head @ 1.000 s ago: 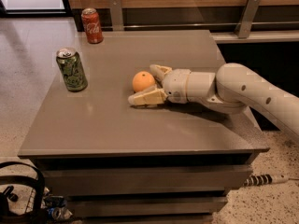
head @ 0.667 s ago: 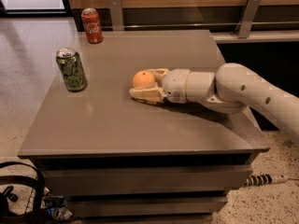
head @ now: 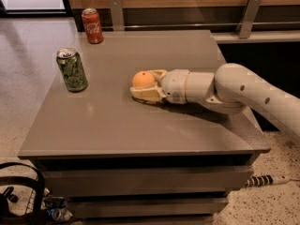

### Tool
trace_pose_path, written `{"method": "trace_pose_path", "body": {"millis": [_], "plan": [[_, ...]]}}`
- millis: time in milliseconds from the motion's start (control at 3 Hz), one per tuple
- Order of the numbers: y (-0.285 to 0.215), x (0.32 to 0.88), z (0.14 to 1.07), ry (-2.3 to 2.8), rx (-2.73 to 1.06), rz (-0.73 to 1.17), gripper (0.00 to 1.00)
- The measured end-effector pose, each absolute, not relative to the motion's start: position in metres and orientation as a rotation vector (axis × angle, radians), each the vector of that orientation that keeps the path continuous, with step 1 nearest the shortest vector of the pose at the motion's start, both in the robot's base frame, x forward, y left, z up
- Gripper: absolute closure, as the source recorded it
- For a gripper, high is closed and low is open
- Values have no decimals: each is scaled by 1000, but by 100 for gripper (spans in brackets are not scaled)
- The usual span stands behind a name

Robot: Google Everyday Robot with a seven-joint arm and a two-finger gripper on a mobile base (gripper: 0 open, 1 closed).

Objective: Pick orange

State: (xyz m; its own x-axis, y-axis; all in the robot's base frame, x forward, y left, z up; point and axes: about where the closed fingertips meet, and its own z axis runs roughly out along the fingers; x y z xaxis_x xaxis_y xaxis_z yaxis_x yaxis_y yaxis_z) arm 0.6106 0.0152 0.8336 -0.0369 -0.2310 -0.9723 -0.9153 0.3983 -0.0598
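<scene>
**Gripper and task state.** The gripper (head: 144, 84) lies low over the middle of the table (head: 117, 130), reaching in from the right on the white arm (head: 243, 90). Its 2 fingers (head: 146, 95) are drawn narrow about the orange (head: 143, 78), 1 along the near side of the fruit and 1 behind it, both appearing to touch the skin. The orange rests on the table top between them.

**Progress.** The approach and the closing on the fruit look done. The lift is not yet done: no gap shows under the orange. What is left, as judged here, is to raise the fruit clear of the surface without losing it from the grasp. Smooth, round skin may roll out of a 2-finger grasp if the grip sits below the widest part.

**Edges and open room.** The orange sits well apart from all 4 table edges, so a slip would likely leave it on the surface, though it could roll. The green can (head: 72, 70) stands upright to the left, well apart from the gripper. The red soda can (head: 92, 26) stands upright near the far-left corner, farther off. The wall rail (head: 187, 26) runs behind the far edge. Nothing stands above the gripper, so a straight upward path looks free.
</scene>
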Motion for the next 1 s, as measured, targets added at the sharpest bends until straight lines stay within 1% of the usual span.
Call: {"method": "trace_pose_path", "body": {"millis": [333, 667, 1000], "plan": [[17, 610, 834, 1534, -1064, 768, 100], [19, 609, 851, 1513, -1086, 736, 100], [23, 601, 886, 1434, -1151, 658, 100]]}}
